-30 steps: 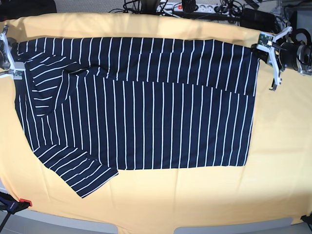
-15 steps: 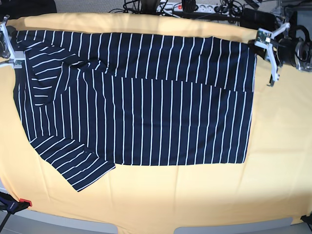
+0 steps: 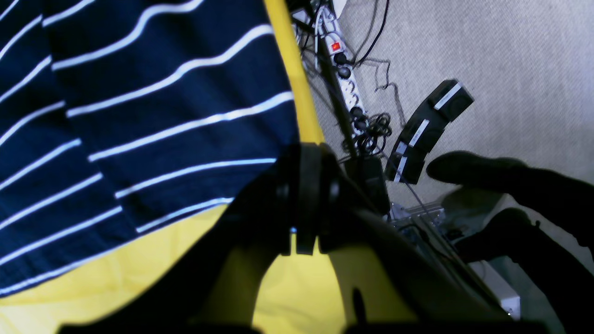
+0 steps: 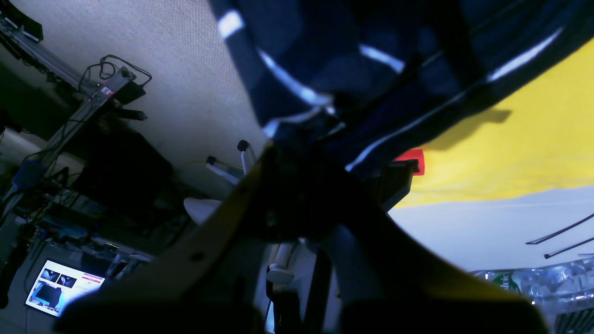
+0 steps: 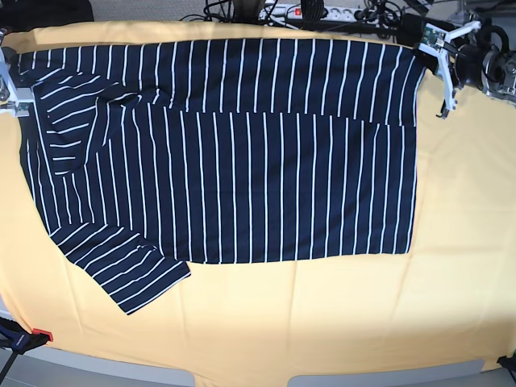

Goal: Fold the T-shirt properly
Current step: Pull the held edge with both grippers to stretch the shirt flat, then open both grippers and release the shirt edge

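Observation:
The dark navy T-shirt (image 5: 242,161) with thin white stripes lies spread on the yellow cloth (image 5: 322,322), one sleeve at the front left. Its far edge has a folded-over band. My left gripper (image 5: 425,42) is shut on the shirt's far right corner; in the left wrist view its fingers (image 3: 304,185) are pressed together at the shirt (image 3: 139,116) edge. My right gripper (image 5: 10,72) is shut on the far left corner; in the right wrist view (image 4: 311,139) bunched shirt fabric (image 4: 371,46) runs into the jaws.
A power strip and cables (image 5: 322,12) lie on the floor just beyond the table's far edge, also in the left wrist view (image 3: 345,79). A red clamp (image 5: 40,334) sits at the front left corner. Bare yellow cloth surrounds the shirt at the front and right.
Both grippers have moved toward the far edge of the table, dragging the shirt's far edge with them. The whole shirt has slid away and lies flatter.

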